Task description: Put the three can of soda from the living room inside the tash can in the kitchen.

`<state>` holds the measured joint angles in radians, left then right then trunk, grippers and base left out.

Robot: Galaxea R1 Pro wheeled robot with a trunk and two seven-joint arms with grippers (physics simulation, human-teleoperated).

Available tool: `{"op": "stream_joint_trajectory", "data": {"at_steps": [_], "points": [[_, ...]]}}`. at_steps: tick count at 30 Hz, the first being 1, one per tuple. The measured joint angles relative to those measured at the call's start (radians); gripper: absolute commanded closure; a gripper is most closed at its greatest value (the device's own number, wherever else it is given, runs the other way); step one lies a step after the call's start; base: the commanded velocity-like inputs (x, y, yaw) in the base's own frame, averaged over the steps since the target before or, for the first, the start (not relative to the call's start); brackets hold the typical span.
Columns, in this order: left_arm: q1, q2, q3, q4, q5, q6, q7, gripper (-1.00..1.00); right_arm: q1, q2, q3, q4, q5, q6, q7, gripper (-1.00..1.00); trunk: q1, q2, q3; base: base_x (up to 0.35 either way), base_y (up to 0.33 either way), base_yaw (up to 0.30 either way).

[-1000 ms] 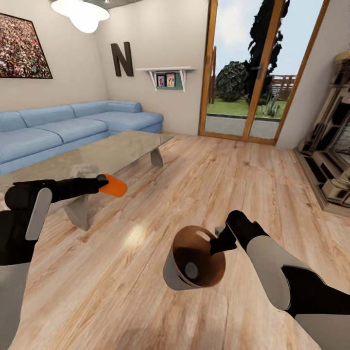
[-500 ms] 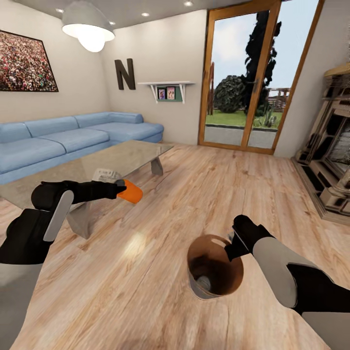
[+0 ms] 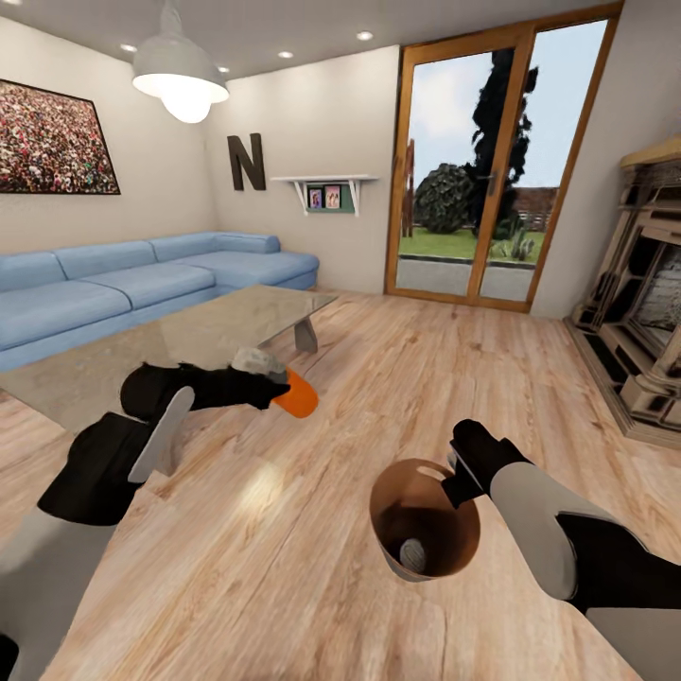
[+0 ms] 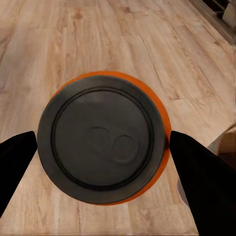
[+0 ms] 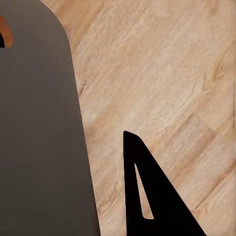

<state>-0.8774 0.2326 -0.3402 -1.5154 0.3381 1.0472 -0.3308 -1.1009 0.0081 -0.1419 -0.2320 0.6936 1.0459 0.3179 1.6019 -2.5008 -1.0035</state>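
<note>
Orange showed at the tip of your left gripper (image 3: 284, 392): 1 soda can (image 3: 299, 396) was pinched between its 2 fingers, lying sideways in the air above the plank floor (image 3: 397, 369), near the edge of the glass-topped table (image 3: 208, 326). From the left wrist camera the can's grey top (image 4: 102, 137) faced you squarely, with a black finger (image 4: 204, 182) pressed to each side of it.

Your right gripper (image 3: 456, 482) gripped the bin (image 3: 423, 530) by its rim at about 2 o'clock, holding it off the floor with the mouth tipped toward you. Its brown inside showed, and a grey can top (image 3: 412, 550) lay at the bottom, so at least 1 can was probably in already. From the right wrist camera the bin's grey outer wall (image 5: 39, 137) ran close beside 1 finger (image 5: 152, 196).

From the bin, the held can sat at roughly 10 o'clock and well apart. You seemed to be mid-carry with this can. The next move called for swinging the left arm over the bin's mouth, keeping the bin steady and more upright, and letting go only once the can was above the opening.
</note>
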Motion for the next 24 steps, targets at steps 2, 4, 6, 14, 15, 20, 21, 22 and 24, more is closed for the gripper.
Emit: {"op": "stream_joint_trajectory", "data": {"at_steps": [2, 4, 6, 14, 15, 20, 21, 22, 24], "points": [[0.0, -0.008, -0.032, 0.001, 0.002, 0.0, 0.0, 1.0, 0.0, 0.001, 0.0, 0.0, 0.0, 0.0, 0.0, 1.0, 0.0, 0.0, 0.0, 0.0, 0.0, 0.0], [0.0, -0.013, -0.05, 0.0, 0.003, 0.0, -0.001, 1.0, 0.0, 0.002, 0.0, 0.0, -0.001, 0.0, 0.001, 1.0, 0.0, 0.0, 0.0, 0.0, 0.0, 0.0], [0.0, -0.015, -0.07, -0.001, 0.025, 0.0, -0.01, 1.0, 0.0, 0.003, 0.001, 0.0, -0.002, 0.0, 0.001, 1.0, 0.0, 0.0, 0.0, 0.0, 0.0, 0.0], [0.0, -0.008, -0.137, -0.027, 0.133, 0.0, -0.061, 1.0, 0.0, 0.011, 0.002, 0.009, -0.007, 0.0, 0.003, 1.0, 0.0, 0.0, 0.0, 0.0, 0.0, 0.0], [0.0, -0.008, -0.14, -0.028, 0.141, 0.0, -0.068, 1.0, 0.0, 0.012, 0.002, 0.009, -0.006, 0.0, 0.003, 1.0, 0.0, 0.0, 0.0, 0.0, 0.0, 0.0], [0.0, -0.016, -0.18, -0.034, 0.166, 0.0, -0.09, 1.0, 0.0, 0.026, 0.004, 0.011, -0.003, 0.0, 0.002, 1.0, 0.0, 0.0, 0.0, 0.0, 0.0, 0.0], [0.0, -0.018, -0.189, -0.034, 0.165, 0.0, -0.092, 1.0, 0.0, 0.029, 0.003, 0.011, -0.008, 0.0, 0.002, 1.0, 0.0, 0.0, 0.0, 0.0, 0.0, 0.0], [-0.001, -0.022, -0.197, -0.034, 0.166, 0.0, -0.094, 1.0, 0.0, 0.031, 0.001, 0.011, -0.011, 0.001, 0.002, 1.0, 0.0, 0.0, 0.0, 0.0, 0.0, 0.0], [0.0, -0.04, -0.222, -0.034, 0.173, 0.0, -0.101, 1.0, 0.0, 0.037, 0.003, 0.011, -0.007, 0.0, 0.001, 1.0, 0.0, 0.0, 0.0, 0.0, 0.0, 0.0]]}}
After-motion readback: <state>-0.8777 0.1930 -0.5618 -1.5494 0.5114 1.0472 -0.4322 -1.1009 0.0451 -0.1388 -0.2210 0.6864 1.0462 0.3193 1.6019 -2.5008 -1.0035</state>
